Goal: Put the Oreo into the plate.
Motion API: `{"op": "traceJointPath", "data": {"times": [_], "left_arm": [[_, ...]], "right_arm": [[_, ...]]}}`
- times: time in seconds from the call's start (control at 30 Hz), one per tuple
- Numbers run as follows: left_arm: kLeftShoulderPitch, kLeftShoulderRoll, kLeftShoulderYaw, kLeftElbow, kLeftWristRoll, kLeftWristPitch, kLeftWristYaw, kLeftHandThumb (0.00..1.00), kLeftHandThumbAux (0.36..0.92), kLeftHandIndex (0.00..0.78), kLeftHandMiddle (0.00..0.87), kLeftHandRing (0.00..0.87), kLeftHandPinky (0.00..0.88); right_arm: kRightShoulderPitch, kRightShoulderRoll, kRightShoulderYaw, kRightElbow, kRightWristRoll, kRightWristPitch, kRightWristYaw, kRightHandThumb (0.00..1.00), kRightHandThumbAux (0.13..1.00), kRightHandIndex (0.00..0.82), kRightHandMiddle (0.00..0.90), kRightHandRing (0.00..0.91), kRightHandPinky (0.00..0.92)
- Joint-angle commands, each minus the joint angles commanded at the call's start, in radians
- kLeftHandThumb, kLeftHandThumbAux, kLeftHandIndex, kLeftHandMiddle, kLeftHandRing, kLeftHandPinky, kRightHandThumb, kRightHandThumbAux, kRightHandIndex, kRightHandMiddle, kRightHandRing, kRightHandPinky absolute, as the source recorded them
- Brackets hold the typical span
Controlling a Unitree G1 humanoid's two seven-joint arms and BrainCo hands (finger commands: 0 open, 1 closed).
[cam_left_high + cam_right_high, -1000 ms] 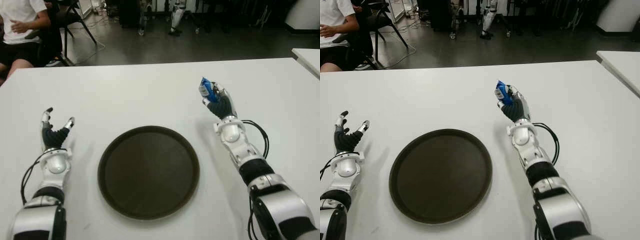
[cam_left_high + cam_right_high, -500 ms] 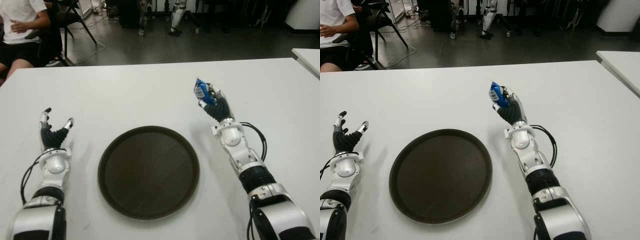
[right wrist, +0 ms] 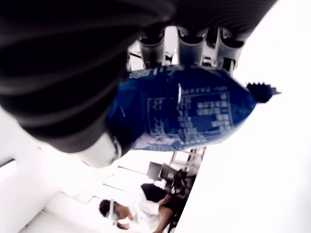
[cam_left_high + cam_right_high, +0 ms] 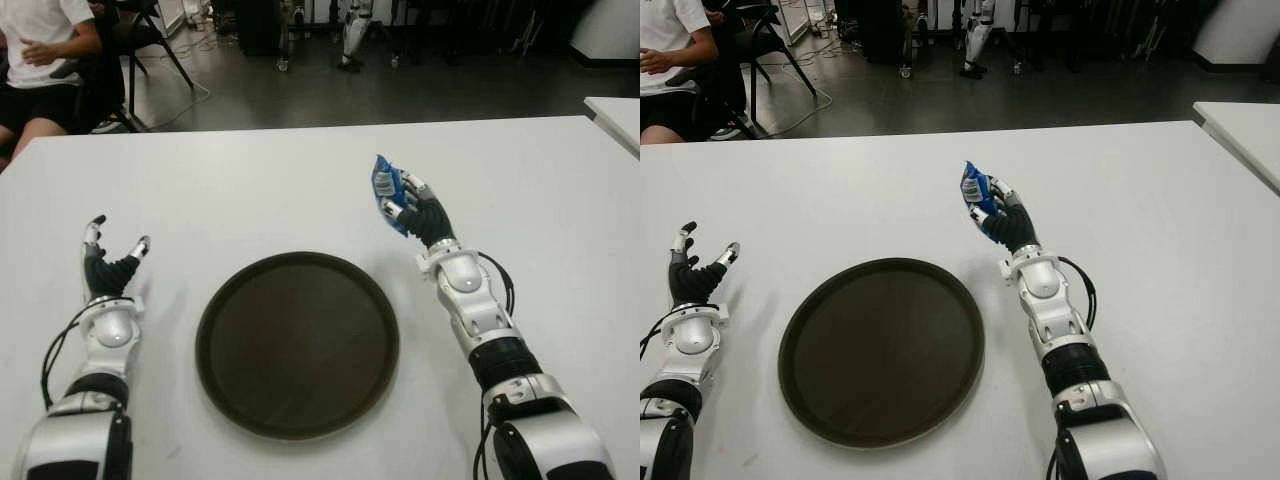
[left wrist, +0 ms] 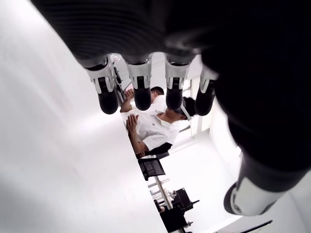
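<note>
Right hand [image 4: 415,212] is raised above the white table [image 4: 300,180], fingers curled around a small blue Oreo packet [image 4: 385,190]; the right wrist view confirms the wrap, with the packet [image 3: 189,114] pressed between thumb and fingers and one crimped end sticking out. The packet is held upright and clear of the table, just beyond the far right rim of the dark round plate [image 4: 297,340], not yet over it. Judgement: this is the carry phase; the height looks chosen so the packet clears the plate's raised rim on the way in. The next move calls for a shift toward the robot's left and nearer, then release (a light packet could slide on landing). Left hand [image 4: 108,262] shows to the left of the plate, fingers spread and holding nothing. A seated person [image 4: 45,50] is at the far left, beyond the table.
</note>
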Motion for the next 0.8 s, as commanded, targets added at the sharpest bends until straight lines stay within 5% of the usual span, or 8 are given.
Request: {"op": "traceJointPath", "data": {"times": [0.8], "left_arm": [[-0.008, -0.007, -0.003, 0.002, 0.005, 0.006, 0.020, 0.000, 0.691, 0.021, 0.007, 0.000, 0.000]], "right_arm": [[0.044, 0.082, 0.045, -0.026, 0.012, 0.058, 0.122, 0.709, 0.714, 0.442, 0.803, 0.790, 0.795]]}}
